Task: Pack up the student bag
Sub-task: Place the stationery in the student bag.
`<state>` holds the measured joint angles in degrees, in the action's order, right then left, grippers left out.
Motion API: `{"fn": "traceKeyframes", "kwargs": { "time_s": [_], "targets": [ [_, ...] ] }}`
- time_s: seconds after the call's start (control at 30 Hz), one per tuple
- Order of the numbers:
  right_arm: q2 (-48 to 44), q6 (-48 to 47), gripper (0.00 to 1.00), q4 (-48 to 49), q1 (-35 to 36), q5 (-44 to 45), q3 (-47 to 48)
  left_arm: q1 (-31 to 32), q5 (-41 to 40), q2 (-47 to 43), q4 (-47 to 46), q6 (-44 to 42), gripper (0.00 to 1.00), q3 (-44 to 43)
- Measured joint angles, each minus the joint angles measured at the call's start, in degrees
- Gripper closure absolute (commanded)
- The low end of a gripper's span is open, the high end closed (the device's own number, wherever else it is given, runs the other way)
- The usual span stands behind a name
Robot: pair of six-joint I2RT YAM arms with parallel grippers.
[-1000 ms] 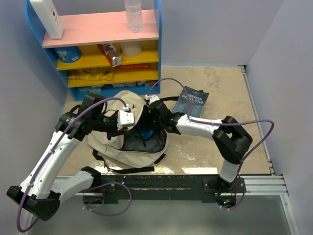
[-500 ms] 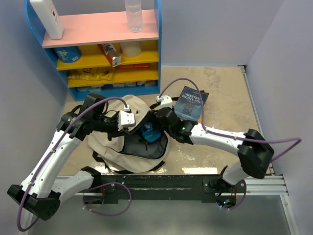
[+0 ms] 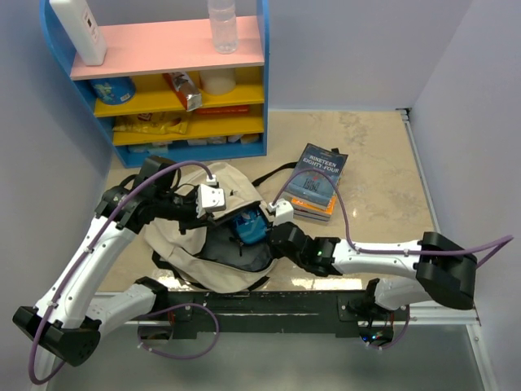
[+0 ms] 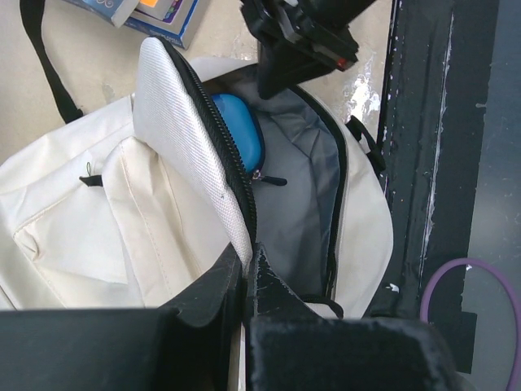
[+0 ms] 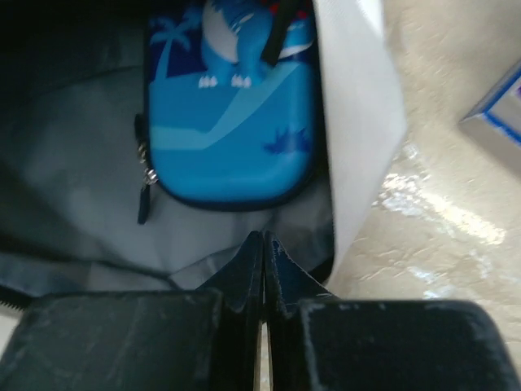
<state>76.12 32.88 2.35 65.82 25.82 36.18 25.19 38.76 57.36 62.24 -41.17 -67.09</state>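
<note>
While the student bag [image 3: 183, 236] lies on the table [image 3: 374, 163] in front of the blue shelf [image 3: 262, 90], mouth gaping wide, we see the left gripper [image 4: 247, 273] clamped tight on the zip edge of its raised flap, holding that flap up. Over on the right side of the opening, the right gripper [image 5: 262, 244] has its fingers pressed together with nothing between them. Inside, on the grey lining, we spot a blue zip case [image 5: 232, 122] with a cartoon print. To the bag's right, a stack of books [image 3: 316, 175] rests on the table, apart from it.
</note>
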Motion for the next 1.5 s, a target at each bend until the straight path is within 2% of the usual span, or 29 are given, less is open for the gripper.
{"fn": "traceKeyframes", "kwargs": {
  "time_s": [0.27, 0.57, 0.87, 1.0, 1.07, 1.1, 1.2, 1.33, 1.5],
  "targets": [
    [3.5, 3.08, 1.0, 5.38, 2.43, -1.36, -0.42, 0.0, 0.0, 0.28, -0.02, 0.04, 1.0, 0.0],
    [15.47, 3.52, 1.0, 5.81, 2.14, -0.48, 4.5, 0.0, 0.02, 0.42, 0.0, 0.02, 1.0, 0.0],
    [16.44, 3.04, 1.0, 7.28, -5.44, 1.84, 8.39, 0.0, 0.0, 0.42, 0.04, -0.07, 1.0, 0.0],
    [17.05, 3.1, 0.69, 8.11, -6.91, 2.12, 10.05, 0.0, -0.02, 0.42, 0.09, -0.17, 1.0, 0.0],
    [16.46, 3.15, 0.57, 7.93, -6.84, 1.92, 9.99, 0.0, -0.04, 0.42, 0.15, -0.26, 1.0, 0.0],
    [15.34, 3.13, 0.4, 7.78, -6.84, 1.68, 9.53, 0.0, -0.04, 0.42, 0.22, -0.35, 1.0, 0.0],
    [7.69, 3.58, 0.2, 4.26, -7.34, 1.42, 7.85, 0.07, -0.15, 0.42, 0.35, -0.5, 1.0, 0.0],
    [-6.54, 4.96, 0.1, -0.83, -13.49, 1.14, 7.78, 0.09, -0.15, 0.44, 0.42, -0.5, 1.0, 0.0],
    [-11.54, 6.6, 0.05, -6.78, -29.0, 0.02, 8.22, 0.11, -0.11, 0.55, 0.44, -0.48, 1.0, 0.0]
  ]
}}
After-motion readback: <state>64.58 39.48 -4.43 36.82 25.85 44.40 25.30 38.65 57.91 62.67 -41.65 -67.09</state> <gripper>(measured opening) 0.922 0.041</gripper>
